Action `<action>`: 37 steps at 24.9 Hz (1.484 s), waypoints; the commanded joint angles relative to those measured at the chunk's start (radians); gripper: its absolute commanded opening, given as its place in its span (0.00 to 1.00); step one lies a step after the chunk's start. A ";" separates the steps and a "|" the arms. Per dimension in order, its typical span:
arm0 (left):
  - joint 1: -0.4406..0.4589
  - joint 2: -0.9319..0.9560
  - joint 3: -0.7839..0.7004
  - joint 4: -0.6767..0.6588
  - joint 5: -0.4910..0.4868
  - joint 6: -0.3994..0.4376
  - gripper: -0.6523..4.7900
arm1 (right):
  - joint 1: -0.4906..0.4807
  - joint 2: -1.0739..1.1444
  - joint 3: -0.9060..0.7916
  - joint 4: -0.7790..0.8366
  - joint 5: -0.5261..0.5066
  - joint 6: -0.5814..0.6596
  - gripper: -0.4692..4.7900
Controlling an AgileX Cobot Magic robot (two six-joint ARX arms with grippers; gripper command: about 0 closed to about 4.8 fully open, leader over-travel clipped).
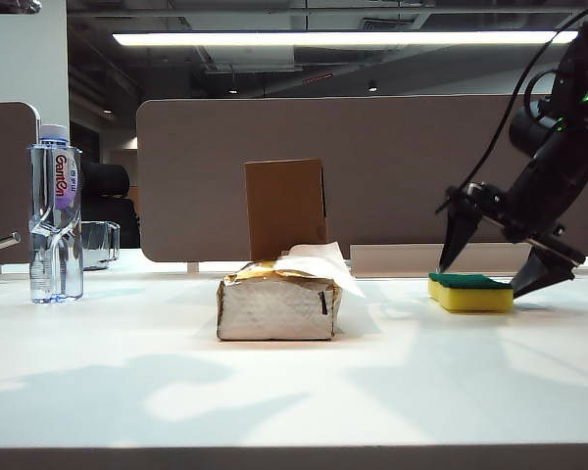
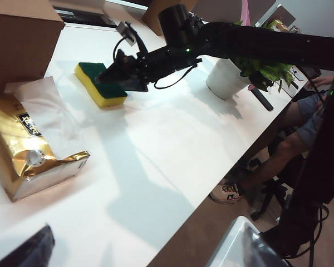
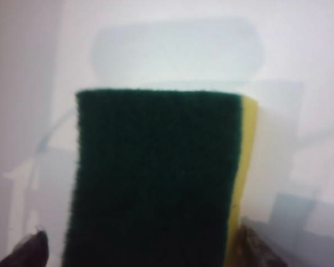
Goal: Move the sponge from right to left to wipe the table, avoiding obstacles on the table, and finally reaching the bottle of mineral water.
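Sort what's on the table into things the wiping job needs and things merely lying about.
Job:
sponge, open right gripper straddling it
table
obstacles: tissue pack, cardboard box
mineral water bottle
left gripper, open, at the table's near edge

Lying about:
glass container
potted plant

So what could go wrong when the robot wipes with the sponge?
The right gripper hangs open around the sponge with nothing gripped; a bad close might let the sponge slip. The tissue pack and box stand between the sponge and the bottle, so a straight wipe could shove or tip them. The bottle is tall and might topple if bumped.
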State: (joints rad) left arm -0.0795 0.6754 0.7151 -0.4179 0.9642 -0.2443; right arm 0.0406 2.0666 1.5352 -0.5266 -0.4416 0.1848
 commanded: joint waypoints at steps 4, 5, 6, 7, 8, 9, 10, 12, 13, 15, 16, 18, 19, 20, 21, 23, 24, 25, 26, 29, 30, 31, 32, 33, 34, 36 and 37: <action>0.000 -0.001 0.008 0.008 -0.001 0.002 0.92 | 0.001 0.013 0.005 0.010 0.051 -0.005 0.91; 0.000 -0.001 0.008 0.008 -0.002 0.002 0.92 | 0.001 0.014 0.005 0.010 0.081 -0.006 0.89; 0.000 -0.001 0.008 0.008 -0.003 0.002 0.92 | 0.001 0.016 0.005 0.009 0.091 -0.006 0.89; 0.000 -0.001 0.008 0.008 -0.003 0.002 0.92 | 0.001 0.017 0.005 0.009 0.093 -0.006 0.89; 0.000 -0.001 0.008 0.008 -0.003 0.002 0.92 | 0.001 0.019 0.005 0.010 0.098 -0.006 0.88; 0.000 -0.001 0.008 0.008 -0.003 0.002 0.92 | 0.002 0.023 0.005 0.011 0.105 -0.006 0.88; 0.000 -0.001 0.008 0.008 -0.003 0.002 0.92 | 0.002 0.026 0.005 0.008 0.117 -0.006 0.88; 0.000 -0.001 0.008 0.009 -0.003 0.002 0.92 | 0.005 0.037 0.005 -0.001 0.145 -0.006 0.66; 0.000 -0.001 0.008 0.009 -0.003 0.002 0.92 | 0.006 0.042 0.005 0.000 0.142 -0.006 0.55; 0.000 -0.001 0.008 0.008 -0.004 0.002 0.92 | 0.006 0.042 0.005 0.004 0.134 -0.006 0.46; 0.000 -0.001 0.008 0.009 -0.012 0.002 0.92 | 0.006 0.042 0.005 0.008 0.134 -0.006 0.46; 0.000 -0.001 0.008 0.008 -0.024 0.002 0.92 | 0.006 0.042 0.005 0.007 0.136 -0.006 0.29; 0.000 -0.001 0.008 0.008 -0.025 0.002 0.92 | 0.006 0.042 0.005 0.007 0.136 -0.006 0.16; 0.000 -0.001 0.008 0.008 -0.025 0.002 0.92 | 0.006 0.042 0.005 0.008 0.136 -0.006 0.06; 0.000 -0.001 0.008 0.008 -0.024 0.002 0.92 | 0.005 0.042 0.005 0.010 0.139 -0.006 0.08; 0.000 -0.001 0.008 0.008 -0.020 0.003 0.92 | 0.006 0.042 0.005 0.012 0.161 -0.006 0.08; 0.000 -0.001 0.008 0.008 -0.017 0.005 0.92 | 0.006 0.042 0.005 0.012 0.175 -0.006 0.08; 0.000 -0.001 0.008 0.008 -0.017 0.005 0.92 | 0.006 0.042 0.005 0.011 0.181 -0.006 0.08; 0.000 -0.001 0.008 0.008 -0.017 0.005 0.92 | 0.005 0.042 0.005 0.008 0.182 -0.006 0.08; 0.000 -0.001 0.008 0.008 -0.017 0.005 0.92 | -0.002 0.042 0.005 -0.026 0.181 -0.006 0.08; 0.000 -0.001 0.008 0.008 -0.017 0.005 0.92 | -0.002 0.042 0.005 -0.040 0.181 -0.006 0.08; 0.000 -0.001 0.008 0.008 -0.017 0.005 0.92 | -0.004 0.042 0.003 -0.066 0.180 -0.006 0.08; 0.000 -0.001 0.008 0.008 -0.017 0.005 0.92 | -0.005 0.042 0.003 -0.077 0.181 -0.006 0.08; 0.000 -0.001 0.008 0.008 -0.017 0.005 0.92 | -0.005 0.042 0.002 -0.098 0.180 -0.006 0.08; 0.000 -0.001 0.008 0.008 -0.017 0.005 0.92 | -0.006 0.041 0.002 -0.112 0.180 -0.006 0.08; 0.000 -0.001 0.008 0.008 -0.017 0.005 0.92 | -0.005 0.039 0.002 -0.139 0.176 -0.006 0.08; 0.000 -0.001 0.008 0.008 -0.017 0.005 0.92 | -0.005 0.039 0.002 -0.156 0.175 -0.007 0.08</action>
State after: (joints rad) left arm -0.0795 0.6754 0.7151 -0.4194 0.9401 -0.2443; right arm 0.0372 2.0953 1.5513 -0.5705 -0.2981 0.1795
